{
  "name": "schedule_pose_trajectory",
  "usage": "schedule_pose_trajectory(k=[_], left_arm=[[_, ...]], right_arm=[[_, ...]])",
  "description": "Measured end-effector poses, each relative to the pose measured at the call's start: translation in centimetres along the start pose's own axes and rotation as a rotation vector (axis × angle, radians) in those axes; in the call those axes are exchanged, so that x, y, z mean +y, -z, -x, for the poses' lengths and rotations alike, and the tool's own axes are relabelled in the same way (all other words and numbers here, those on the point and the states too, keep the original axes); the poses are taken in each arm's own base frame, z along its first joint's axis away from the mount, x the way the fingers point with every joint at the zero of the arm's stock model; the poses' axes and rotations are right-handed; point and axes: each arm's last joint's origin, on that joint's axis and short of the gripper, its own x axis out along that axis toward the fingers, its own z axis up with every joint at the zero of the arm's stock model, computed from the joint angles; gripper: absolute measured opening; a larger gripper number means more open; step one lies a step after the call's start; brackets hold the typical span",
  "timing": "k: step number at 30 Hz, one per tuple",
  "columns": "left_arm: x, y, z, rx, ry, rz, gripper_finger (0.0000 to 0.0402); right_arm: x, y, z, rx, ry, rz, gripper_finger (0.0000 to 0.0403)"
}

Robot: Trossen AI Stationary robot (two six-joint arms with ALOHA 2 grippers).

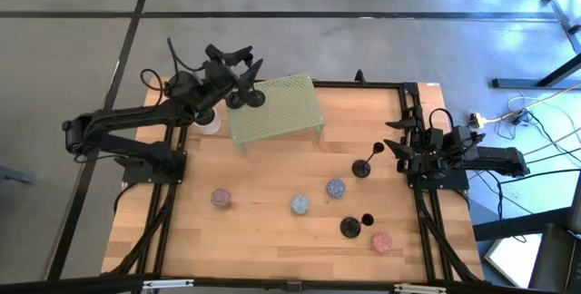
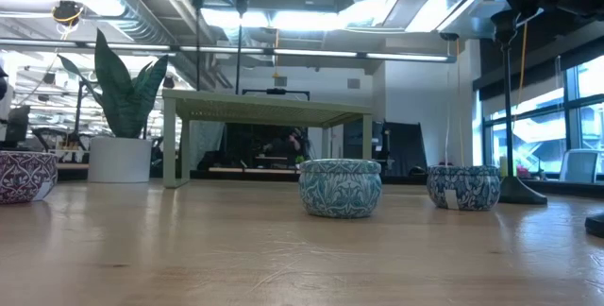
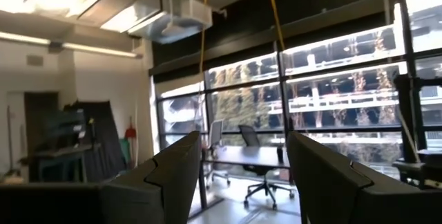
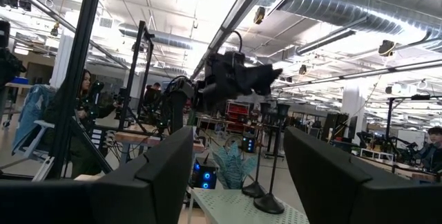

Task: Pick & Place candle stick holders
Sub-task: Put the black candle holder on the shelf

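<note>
Two black candle stick holders (image 1: 234, 101) (image 1: 256, 99) stand by their round bases on the far left corner of a green mesh stand (image 1: 281, 112); they also show in the right wrist view (image 4: 268, 202). A third holder (image 1: 363, 168) stands on the table right of the middle, and a fourth (image 1: 350, 228) stands near the front right. My left gripper (image 1: 243, 61) is open and empty above the two holders on the stand (image 3: 242, 175). My right gripper (image 1: 396, 145) is open and empty at the table's right edge (image 4: 238, 175).
Several small patterned tins stand on the wooden table: a reddish one (image 1: 221, 198), two blue ones (image 1: 300, 204) (image 1: 336, 188) and a pink one (image 1: 381, 241). A white pot with a plant (image 1: 209, 123) stands left of the stand. A person sits in the room beyond (image 4: 83, 106).
</note>
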Motion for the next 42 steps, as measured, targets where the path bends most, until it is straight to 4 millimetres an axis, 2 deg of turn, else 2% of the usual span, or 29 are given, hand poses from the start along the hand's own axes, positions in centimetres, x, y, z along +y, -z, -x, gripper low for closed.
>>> schedule_pose_trajectory(k=[9, 14, 19, 26, 33, 38, 42], left_arm=[[-2.0, -2.9, 0.2, -0.04, 0.086, -0.064, 0.021], [-2.9, -4.0, 1.5, 0.101, 0.123, -0.098, 0.021], [-2.8, -4.7, 3.7, 0.244, 0.057, -0.146, 0.021], [-2.6, -4.3, 6.4, 0.446, -0.003, -0.177, 0.021], [-2.6, -2.5, 7.9, 0.631, -0.024, -0.144, 0.021], [-2.9, -1.9, 8.3, 0.687, -0.022, -0.086, 0.021], [-3.8, -1.5, 9.0, 0.694, 0.034, -0.092, 0.021]], right_arm=[[0.0, 0.0, 0.0, 0.0, 0.0, -0.001, 0.0232], [0.0, 0.0, 0.0, 0.001, -0.001, -0.024, 0.0232], [0.0, 0.1, 0.0, 0.012, -0.003, -0.034, 0.0232], [0.1, 0.2, 0.0, 0.025, -0.006, -0.035, 0.0232], [0.1, 0.3, 0.0, 0.026, -0.005, -0.056, 0.0232], [0.1, 0.2, 0.0, 0.022, -0.008, -0.112, 0.0232], [0.3, 0.4, -0.2, 0.036, -0.08, -0.114, 0.0232]])
